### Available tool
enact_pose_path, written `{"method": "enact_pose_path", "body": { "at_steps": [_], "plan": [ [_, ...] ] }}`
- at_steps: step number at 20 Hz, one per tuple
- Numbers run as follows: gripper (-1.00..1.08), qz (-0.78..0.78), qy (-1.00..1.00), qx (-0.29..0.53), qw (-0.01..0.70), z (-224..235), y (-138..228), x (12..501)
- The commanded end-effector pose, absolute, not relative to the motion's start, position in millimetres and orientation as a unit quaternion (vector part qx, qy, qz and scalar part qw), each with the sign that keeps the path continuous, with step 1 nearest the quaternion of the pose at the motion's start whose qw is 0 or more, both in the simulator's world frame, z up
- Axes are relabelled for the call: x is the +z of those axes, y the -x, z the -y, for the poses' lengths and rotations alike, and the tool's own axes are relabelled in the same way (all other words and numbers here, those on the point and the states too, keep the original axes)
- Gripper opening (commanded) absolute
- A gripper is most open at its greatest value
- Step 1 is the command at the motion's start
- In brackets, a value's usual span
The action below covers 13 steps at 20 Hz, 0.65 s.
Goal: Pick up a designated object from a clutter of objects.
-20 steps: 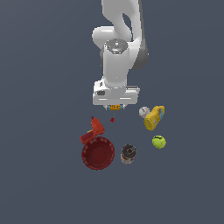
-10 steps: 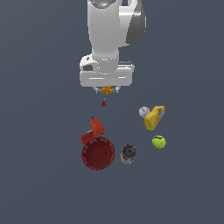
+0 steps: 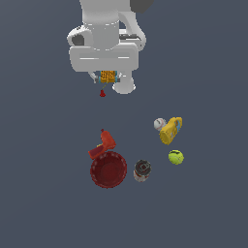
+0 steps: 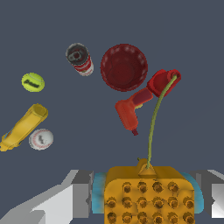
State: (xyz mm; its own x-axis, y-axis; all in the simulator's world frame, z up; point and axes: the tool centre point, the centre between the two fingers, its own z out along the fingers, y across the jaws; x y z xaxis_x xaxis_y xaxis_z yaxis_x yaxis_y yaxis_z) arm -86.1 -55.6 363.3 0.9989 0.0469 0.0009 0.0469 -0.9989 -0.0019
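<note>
Gripping orange block (image 4: 148, 194) between fingers (image 4: 74, 194), gripper (image 3: 107, 76) is hanging well above clutter. Red drill (image 3: 102, 145) is touching dark red bowl (image 3: 109, 169); can (image 3: 142, 170) just beside. Baseball (image 3: 159, 124) is touching yellow bottle (image 3: 171, 131), tennis ball (image 3: 176, 157) near.

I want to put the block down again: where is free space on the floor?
The small orange block sits in the gripper. Bare floor lies between it and the red power drill. Crowded: dark red bowl, dark-topped can, yellow bottle.
</note>
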Motion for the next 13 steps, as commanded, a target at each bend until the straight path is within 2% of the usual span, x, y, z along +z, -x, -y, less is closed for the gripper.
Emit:
{"method": "enact_pose_path", "body": {
  "at_steps": [1,13],
  "plan": [
    [-1.00,0.024,1.000,0.000,0.001,62.2,87.8,380.5],
    [-1.00,0.024,1.000,0.000,0.000,75.7,88.5,415.1]
  ]
}}
